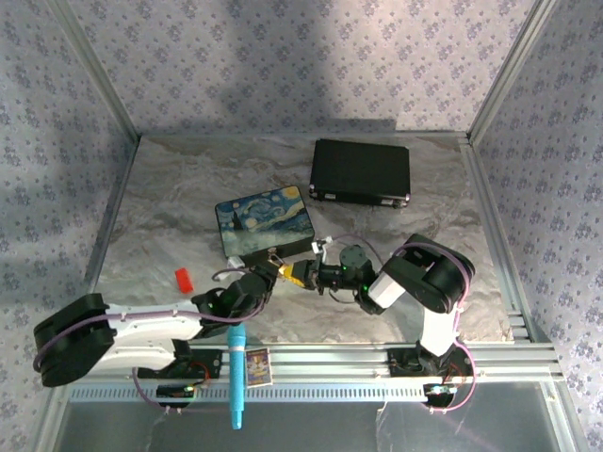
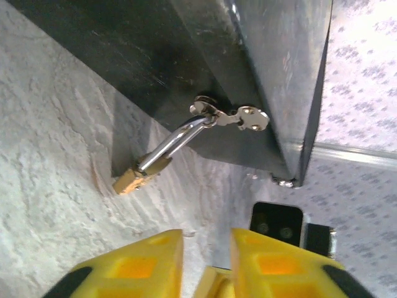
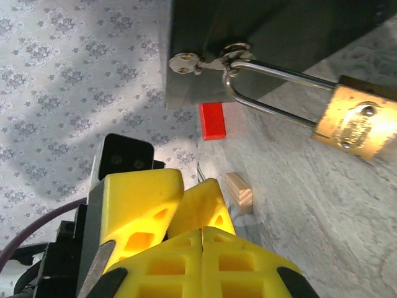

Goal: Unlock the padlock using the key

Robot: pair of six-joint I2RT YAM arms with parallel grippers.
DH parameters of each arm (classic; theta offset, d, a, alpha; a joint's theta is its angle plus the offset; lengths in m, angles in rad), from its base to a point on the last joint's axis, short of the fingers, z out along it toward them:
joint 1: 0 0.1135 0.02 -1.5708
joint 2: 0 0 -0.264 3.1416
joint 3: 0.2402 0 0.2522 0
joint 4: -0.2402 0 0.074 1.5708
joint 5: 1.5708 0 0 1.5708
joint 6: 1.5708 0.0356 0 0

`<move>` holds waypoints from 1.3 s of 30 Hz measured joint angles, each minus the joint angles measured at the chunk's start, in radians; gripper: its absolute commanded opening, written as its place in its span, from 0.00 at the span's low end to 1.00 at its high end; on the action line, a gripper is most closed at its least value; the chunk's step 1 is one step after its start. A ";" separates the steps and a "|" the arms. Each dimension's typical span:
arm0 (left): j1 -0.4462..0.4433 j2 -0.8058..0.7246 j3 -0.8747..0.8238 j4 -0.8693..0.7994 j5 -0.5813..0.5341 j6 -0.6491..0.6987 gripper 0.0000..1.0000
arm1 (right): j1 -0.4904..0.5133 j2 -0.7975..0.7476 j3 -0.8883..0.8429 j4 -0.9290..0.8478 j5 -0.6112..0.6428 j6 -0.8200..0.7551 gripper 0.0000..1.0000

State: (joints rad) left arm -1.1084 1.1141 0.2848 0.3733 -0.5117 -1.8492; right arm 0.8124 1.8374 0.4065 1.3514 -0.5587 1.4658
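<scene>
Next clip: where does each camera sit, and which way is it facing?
Top external: above and behind the bases, looking down on the table; left arm and right arm show, meeting by the painted box.
Left wrist: low by the box, facing the padlock; left gripper at the bottom, jaws apart.
Right wrist: low, facing the padlock from the other side; right gripper at the bottom, shut.
Shared: both wrist views show the padlock hanging from the box's hasp.

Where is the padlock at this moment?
In the left wrist view the padlock hangs from the hasp on the box wall, left of centre, just beyond the left tool.
</scene>
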 measured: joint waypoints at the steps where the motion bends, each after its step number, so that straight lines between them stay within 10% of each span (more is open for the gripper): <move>1: 0.000 -0.013 0.000 -0.008 -0.002 -0.001 0.42 | 0.003 0.000 0.002 0.000 0.004 0.000 0.00; 11: -0.001 -0.032 0.000 -0.037 -0.005 0.000 0.42 | 0.014 0.001 0.007 0.002 0.048 0.004 0.00; 26: 0.030 -0.064 -0.020 -0.016 0.002 0.033 0.00 | 0.044 0.027 0.061 0.007 0.048 0.008 0.01; 36: 0.068 -0.134 0.067 -0.204 0.026 0.262 0.00 | -0.060 -0.111 0.018 -0.167 0.006 -0.102 0.88; 39: 0.081 -0.129 0.230 -0.356 0.024 0.469 0.00 | -0.119 -0.328 0.047 -0.492 0.014 -0.285 0.95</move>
State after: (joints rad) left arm -1.0275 0.9848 0.5148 0.0174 -0.4873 -1.3800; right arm 0.6937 1.5089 0.4538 0.8589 -0.5442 1.1812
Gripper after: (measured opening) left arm 0.047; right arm 0.912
